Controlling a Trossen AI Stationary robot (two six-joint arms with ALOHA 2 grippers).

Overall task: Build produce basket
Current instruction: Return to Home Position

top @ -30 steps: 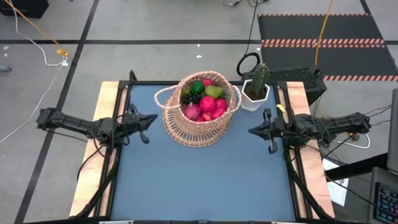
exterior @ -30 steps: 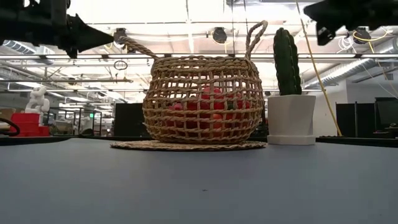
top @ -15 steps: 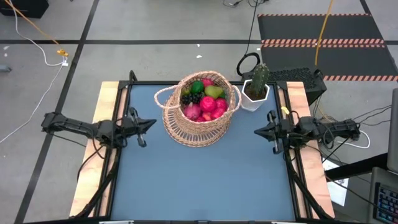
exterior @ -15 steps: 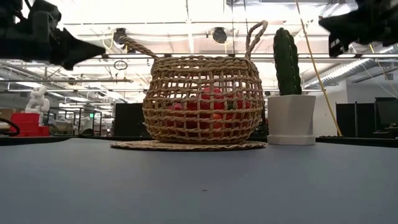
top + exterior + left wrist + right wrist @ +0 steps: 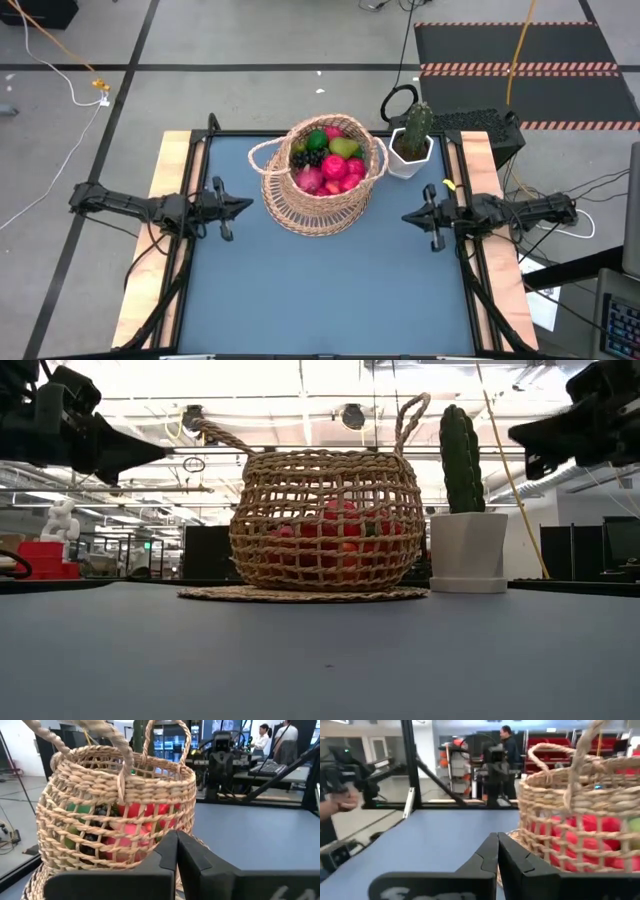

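The tan woven basket (image 5: 322, 173) stands on a round woven mat (image 5: 300, 595) at the table's far middle. Produce (image 5: 328, 160) fills it: red and pink fruits, green ones, dark grapes. My left gripper (image 5: 246, 204) hovers shut at the table's left edge, pointing level at the basket (image 5: 115, 805). My right gripper (image 5: 405, 215) hovers shut at the right edge, pointing level toward the basket (image 5: 580, 815). Both are above the table and touch nothing.
A green cactus in a white hexagonal pot (image 5: 412, 140) stands at the far right, beside the basket. The blue table top (image 5: 330, 290) lies bare between and in front of the arms. People show in the room beyond the table.
Both arms have sunk and drawn back toward their own table edges. My left gripper has gone down a little; my right gripper has dropped farther. Both stay shut and level. The basket and produce have kept still.
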